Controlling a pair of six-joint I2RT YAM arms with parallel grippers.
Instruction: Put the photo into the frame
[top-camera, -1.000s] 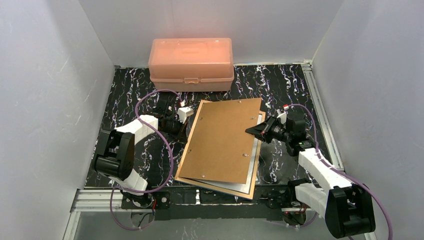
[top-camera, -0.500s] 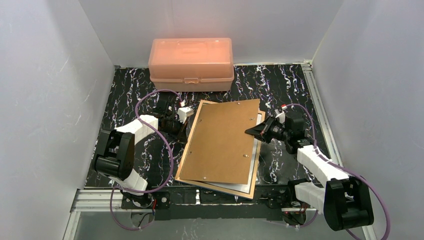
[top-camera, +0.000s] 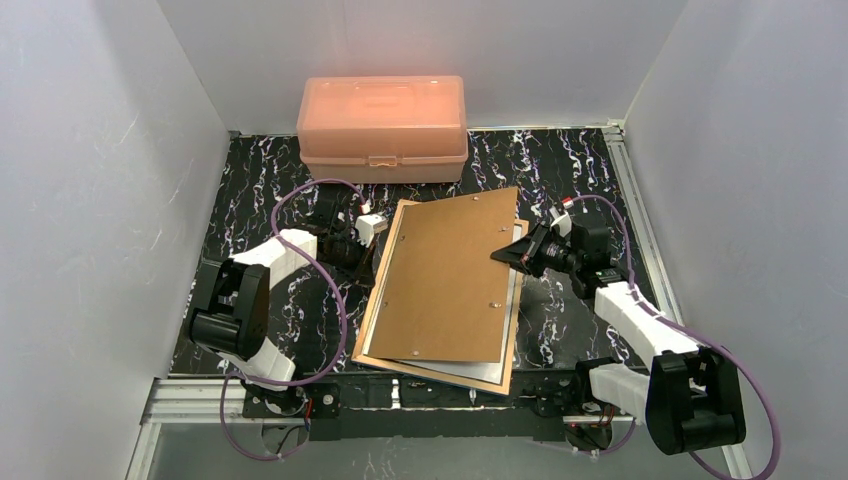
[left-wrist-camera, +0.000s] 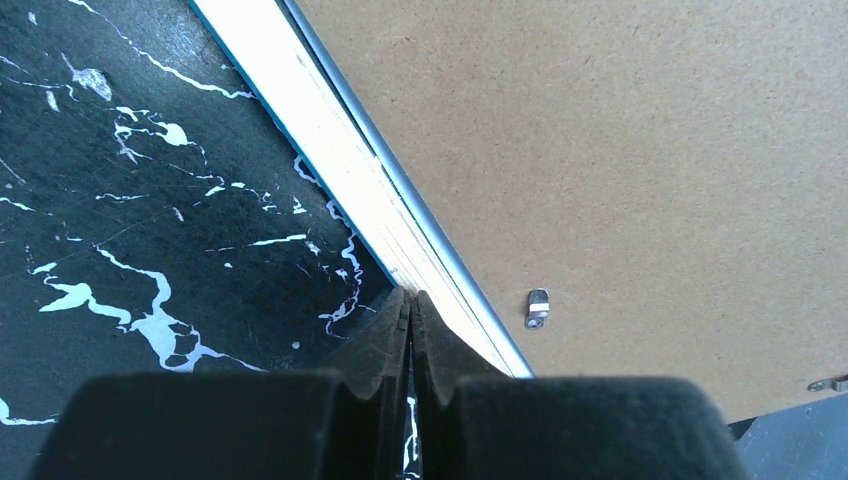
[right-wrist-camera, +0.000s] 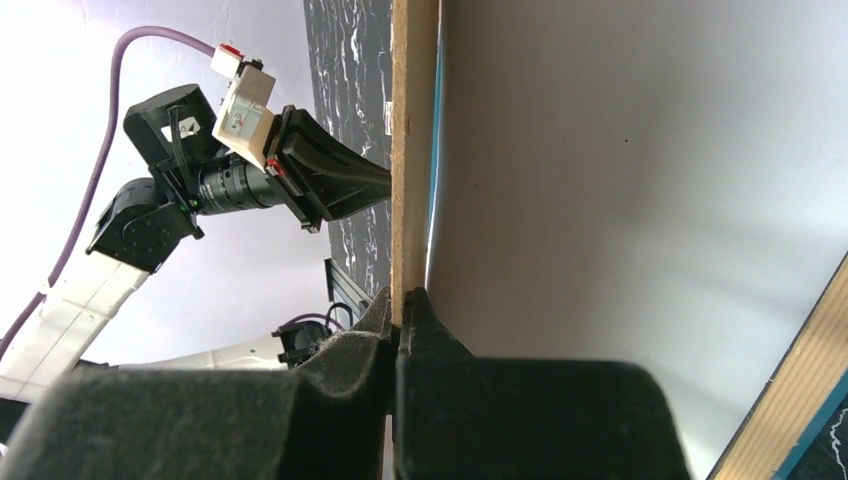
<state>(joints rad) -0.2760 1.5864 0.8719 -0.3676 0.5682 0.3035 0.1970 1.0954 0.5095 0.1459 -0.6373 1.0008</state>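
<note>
Swinging the backing board (top-camera: 445, 280) round, the right gripper (top-camera: 497, 257) stays clamped on the board's right edge. The wrist view shows the brown fibreboard pinched squarely between the pads, with that side held up off the layers beneath. Compared with a second ago, the board's far corner has swung toward the salmon-pink box (top-camera: 382, 125), and the board's near edge has pulled back from the frame's near rail. Its left edge has slid inward too, so a pale strip now shows inside the rail down that side, where before the board covered it. My read is that the board is being squared up to drop back inside the frame (top-camera: 370, 310).

On the other side, the left gripper (left-wrist-camera: 410, 300) is closed with nothing between its fingers. Its tips sit right against the frame's pale outer edge, and it looks to be bracing the frame so it can't slide across the marbled table (top-camera: 260, 180). A small metal clip (left-wrist-camera: 537, 307) shows on the board, not turned over any rail.

The frame lies face down at the table's centre. The photo's printed face shows nowhere. A pale sheet (top-camera: 513, 312) peeks out under the board, inside the rails, and it may be the photo's back or the glazing, I can't tell. If it is the print, lowering the board and fixing the clips is what's left.
</note>
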